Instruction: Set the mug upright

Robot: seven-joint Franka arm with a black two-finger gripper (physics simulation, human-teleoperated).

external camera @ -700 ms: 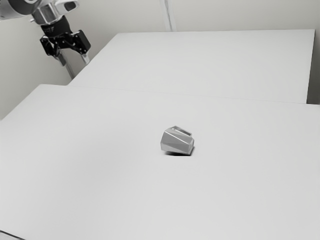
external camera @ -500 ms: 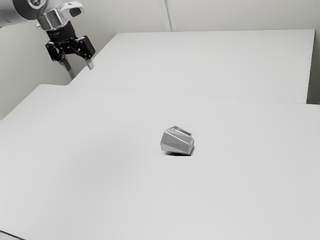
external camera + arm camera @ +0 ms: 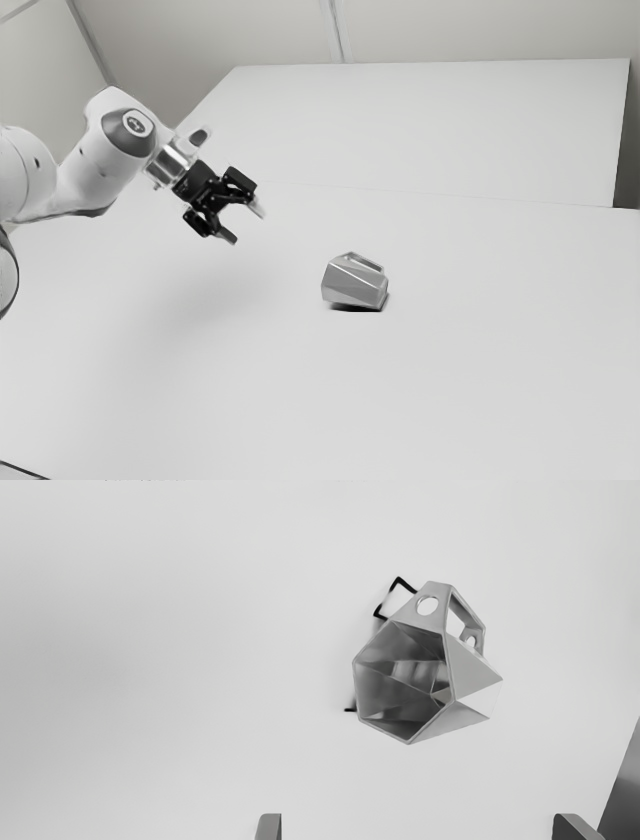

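Note:
In the exterior view my gripper (image 3: 243, 226) hangs above the table toward the exterior view's left, tilted, its fingers spread with nothing between them. The grey faceted mug (image 3: 354, 282) lies on its side on the table, toward the exterior view's right of the gripper and apart from it. In the wrist view the mug (image 3: 475, 675) shows its hollow mouth and its angular handle with round holes. Beyond the fingertips of the wide-set gripper (image 3: 417, 827) lies the mug, touching neither finger.
The white table (image 3: 480, 380) bears the mug. Behind it stands another white surface (image 3: 430, 120), with pale walls around. A dark grey shape (image 3: 622, 785) stands beside one finger in the wrist view.
My gripper has swung from the upper left of the exterior view down and toward its right, nearer the mug, and tilted more. The mug has not moved.

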